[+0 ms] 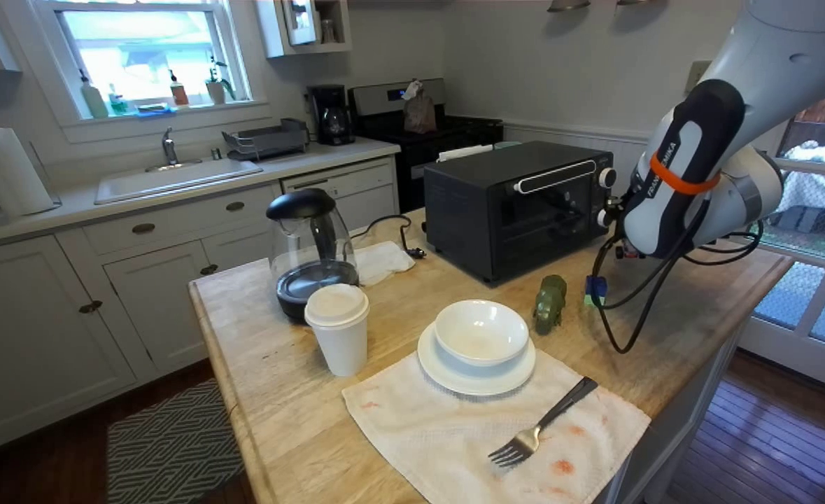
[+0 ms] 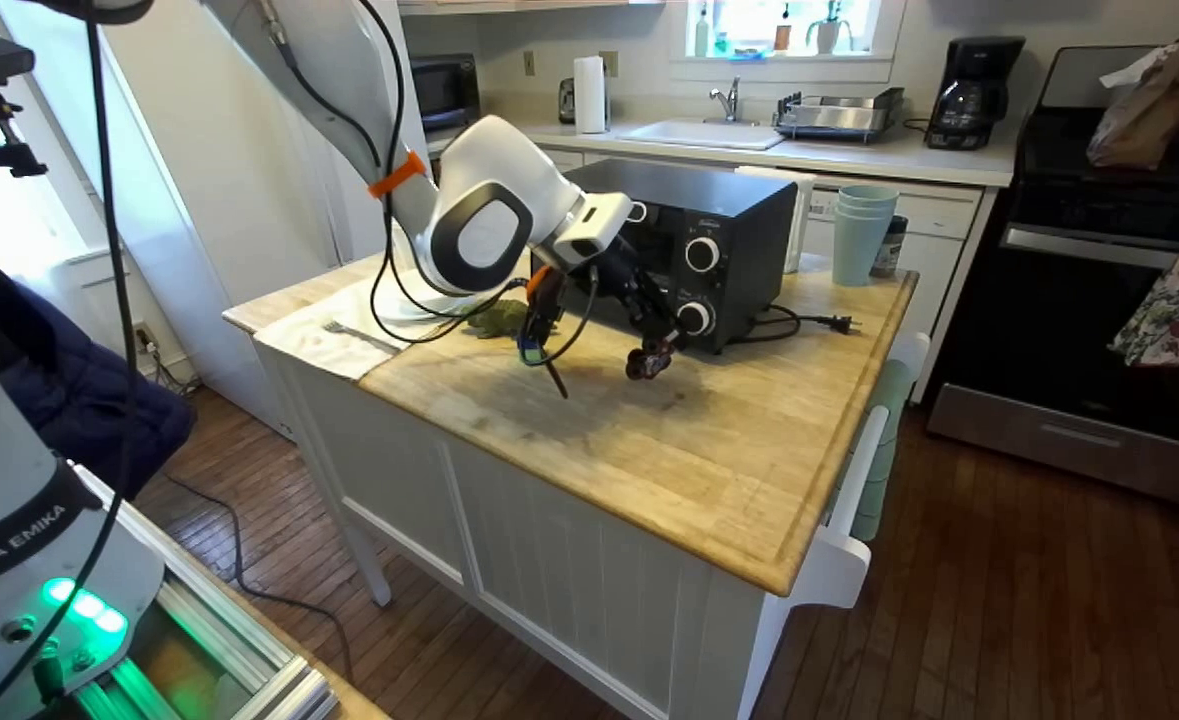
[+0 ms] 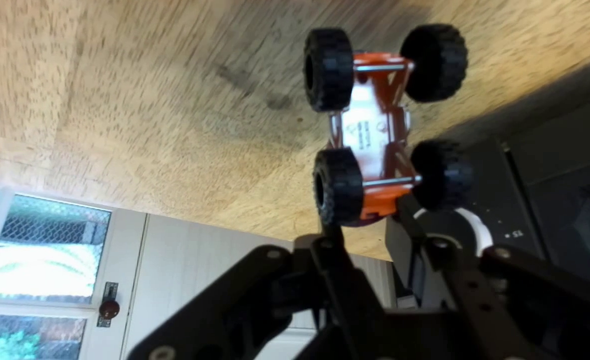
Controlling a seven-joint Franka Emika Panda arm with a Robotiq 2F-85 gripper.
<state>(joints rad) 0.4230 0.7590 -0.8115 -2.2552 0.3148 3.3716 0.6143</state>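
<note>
The gripper on the "EMIKA" arm clasps an orange toy vehicle

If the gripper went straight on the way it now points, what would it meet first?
Most likely the wooden tabletop, with the toy car in the gripper touching first; the gap is hard to judge.

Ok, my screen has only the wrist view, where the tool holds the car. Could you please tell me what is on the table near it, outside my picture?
Observer: A green toy is on the table, between the car and the plate.
Operator: Thank you. And is there something on this plate?
Observer: Yes, a white bowl sits on it.
</note>
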